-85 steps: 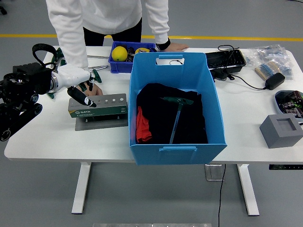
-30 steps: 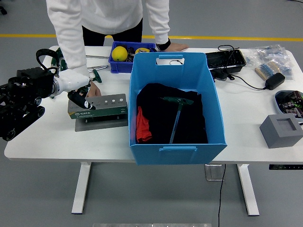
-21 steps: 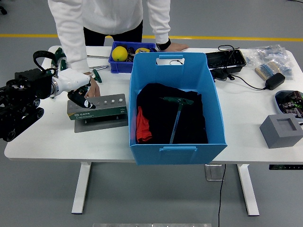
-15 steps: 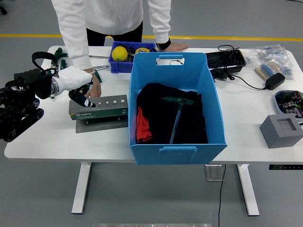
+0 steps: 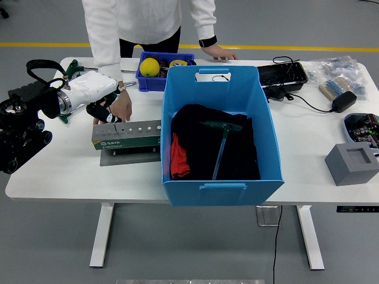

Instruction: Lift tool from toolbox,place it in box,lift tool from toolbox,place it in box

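Box (image 5: 220, 177) bright blue; cloth (image 5: 207, 148) inside black, red at its left. Toolbox (image 5: 127, 136) grey-green. Small bin (image 5: 144, 81) dark blue; ball (image 5: 149, 66) yellow. Table (image 5: 71, 171) white.

Left hand (image 5: 99, 102): raised slightly; earlier its fingers lay on the toolbox (image 5: 127, 136) top, now above the box's left end, a thin tool shaft hanging down to it. Toolbox: shifted slightly right, closer to the blue box (image 5: 220, 135). Person: stepped right; hand (image 5: 122, 105) now beside the robot's fingers.
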